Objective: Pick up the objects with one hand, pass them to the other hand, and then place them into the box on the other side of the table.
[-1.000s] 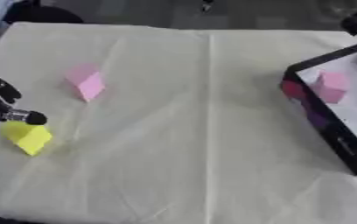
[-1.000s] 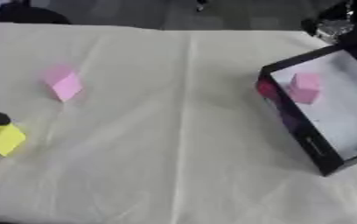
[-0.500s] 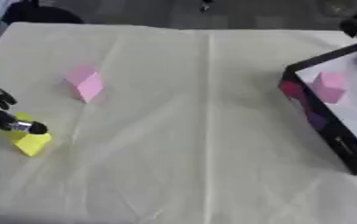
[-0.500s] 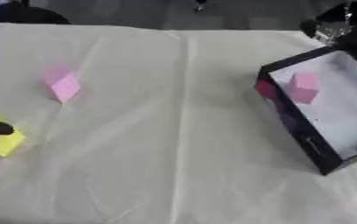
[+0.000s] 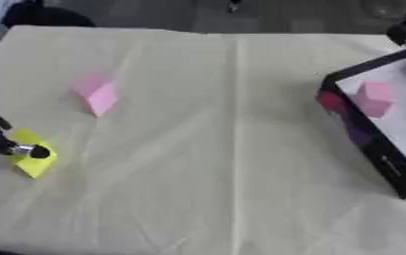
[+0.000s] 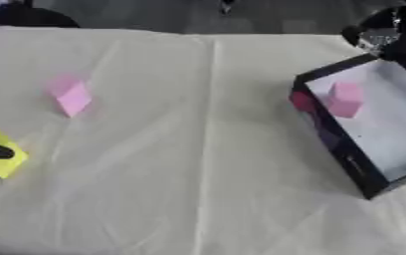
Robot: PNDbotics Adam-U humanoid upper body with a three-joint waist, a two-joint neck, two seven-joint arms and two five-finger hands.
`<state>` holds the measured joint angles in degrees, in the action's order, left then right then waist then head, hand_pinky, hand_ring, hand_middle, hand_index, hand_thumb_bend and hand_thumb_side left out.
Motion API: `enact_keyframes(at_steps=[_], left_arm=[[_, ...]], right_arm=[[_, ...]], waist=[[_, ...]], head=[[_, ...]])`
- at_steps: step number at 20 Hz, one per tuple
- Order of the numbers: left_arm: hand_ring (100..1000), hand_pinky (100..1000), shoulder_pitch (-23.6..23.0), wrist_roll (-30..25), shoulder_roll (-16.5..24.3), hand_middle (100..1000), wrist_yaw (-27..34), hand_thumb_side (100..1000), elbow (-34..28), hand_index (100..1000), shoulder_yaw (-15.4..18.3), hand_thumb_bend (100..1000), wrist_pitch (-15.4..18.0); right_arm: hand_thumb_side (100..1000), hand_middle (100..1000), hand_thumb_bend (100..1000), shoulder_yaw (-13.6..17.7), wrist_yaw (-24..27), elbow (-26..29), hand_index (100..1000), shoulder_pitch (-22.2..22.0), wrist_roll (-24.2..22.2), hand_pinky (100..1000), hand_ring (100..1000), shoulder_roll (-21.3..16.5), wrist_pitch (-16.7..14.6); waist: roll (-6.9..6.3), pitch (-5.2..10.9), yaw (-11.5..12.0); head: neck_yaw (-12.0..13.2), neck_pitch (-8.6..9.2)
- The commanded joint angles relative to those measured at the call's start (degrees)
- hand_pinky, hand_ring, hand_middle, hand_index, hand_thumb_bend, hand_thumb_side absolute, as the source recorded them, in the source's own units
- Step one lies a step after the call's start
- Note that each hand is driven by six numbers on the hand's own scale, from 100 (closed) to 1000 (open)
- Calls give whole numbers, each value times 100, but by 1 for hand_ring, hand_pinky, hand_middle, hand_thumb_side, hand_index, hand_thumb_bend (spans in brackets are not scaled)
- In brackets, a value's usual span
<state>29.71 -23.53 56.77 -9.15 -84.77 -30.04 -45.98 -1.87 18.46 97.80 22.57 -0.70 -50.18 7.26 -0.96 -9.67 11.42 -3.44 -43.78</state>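
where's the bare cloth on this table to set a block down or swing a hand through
The widest free patch is the middle of the table, between the pink block on the left and the black box on the right, running to the near edge. It is crowded at the left edge, where the left hand touches the yellow block.

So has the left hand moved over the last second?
Yes. The left hand has come down toward the near edge, and a fingertip now lies over the yellow block, which sits where it was.
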Motion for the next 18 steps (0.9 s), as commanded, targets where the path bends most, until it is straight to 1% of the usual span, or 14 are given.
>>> enact_keyframes(at_steps=[1, 5, 9, 11, 13, 15, 18], left_arm=[[898, 959, 53, -300, 100, 785, -13, 456, 151, 849, 85, 955, -173], [895, 951, 94, -424, 34, 780, -79, 432, 280, 829, 48, 941, -100], [883, 932, 129, -568, -34, 767, -146, 392, 337, 769, 12, 900, -27], [878, 924, 147, -623, -55, 762, -185, 394, 345, 743, -1, 858, 5], [877, 920, 165, -653, -72, 760, -239, 389, 352, 730, -6, 775, 4], [876, 917, 182, -663, -89, 759, -302, 393, 363, 720, -11, 732, -28], [880, 913, 187, -683, -103, 761, -395, 363, 392, 709, -31, 695, -79]], right_arm=[[199, 847, 434, 103, -3, 31, 845, 20, 28, 825, 662, -142, -27], [202, 853, 430, 99, 5, 34, 844, 1, 21, 825, 665, -129, -37], [206, 854, 421, 84, -26, -22, 844, 31, 8, 827, 667, -94, -31], [207, 853, 420, 82, -38, -53, 844, 39, 0, 827, 666, -81, -32], [209, 853, 420, 79, -49, -81, 843, 41, -11, 827, 666, -68, -33], [210, 852, 419, 74, -60, -101, 843, 40, -27, 828, 666, -59, -35], [212, 852, 417, 69, -76, -121, 843, 38, -46, 828, 666, -47, -38]], waist=[[-57, 53, -3], [-57, 52, -12], [-62, 53, -16], [-65, 54, -17], [-68, 56, -17], [-72, 58, -14], [-78, 58, -14]], head=[[26, -34], [50, -34], [63, -34], [65, -34], [70, -34], [77, -34], [78, -34]])
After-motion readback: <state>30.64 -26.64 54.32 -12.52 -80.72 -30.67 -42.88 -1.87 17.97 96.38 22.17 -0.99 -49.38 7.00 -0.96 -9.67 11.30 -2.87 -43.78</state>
